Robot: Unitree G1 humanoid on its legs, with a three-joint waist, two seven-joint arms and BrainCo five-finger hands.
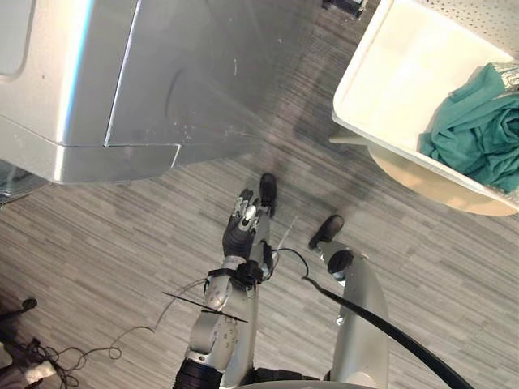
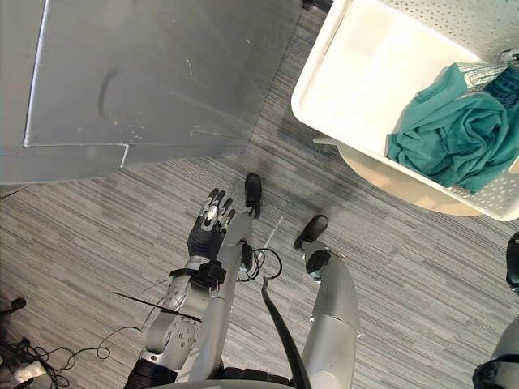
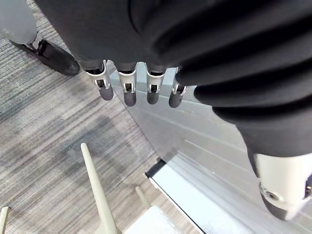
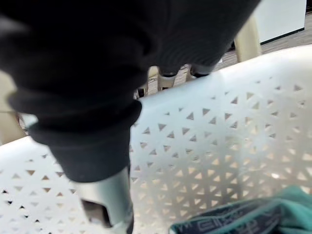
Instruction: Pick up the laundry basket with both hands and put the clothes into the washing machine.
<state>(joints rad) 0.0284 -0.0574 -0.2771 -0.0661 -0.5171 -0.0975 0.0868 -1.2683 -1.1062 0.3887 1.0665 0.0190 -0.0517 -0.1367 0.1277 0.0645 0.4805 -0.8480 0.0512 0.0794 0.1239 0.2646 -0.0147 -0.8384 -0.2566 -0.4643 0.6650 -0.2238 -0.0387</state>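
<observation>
Left eye view, lower centre: left hand at the end of a nearly straight arm, held low over the grey striped plank floor, dark back cover up, pointing up-frame. In the left wrist view the fingers are straight in a row with nothing between them, so the hand is open and empty.

Step, as I judge it: reaching for the pick-up, with the lift not yet done. The left hand is well apart from the task's thing.

Upper right of the frame: white perforated plastic laundry basket resting on a beige round stool. The teal clothes are bunched in the basket's right end.

Right wrist view: right hand straddles the basket's rim, thumb inside the perforated wall and fingers outside, just above the clothes. I cannot tell whether it has closed on the rim.

Upper left, farthest: silver-grey washing machine, well apart from the basket.

Next move, my call: swing the left hand up and right to the basket rim opposite the right hand. Then close both hands and lift level so the clothes stay in, and carry the basket toward the machine.
</observation>
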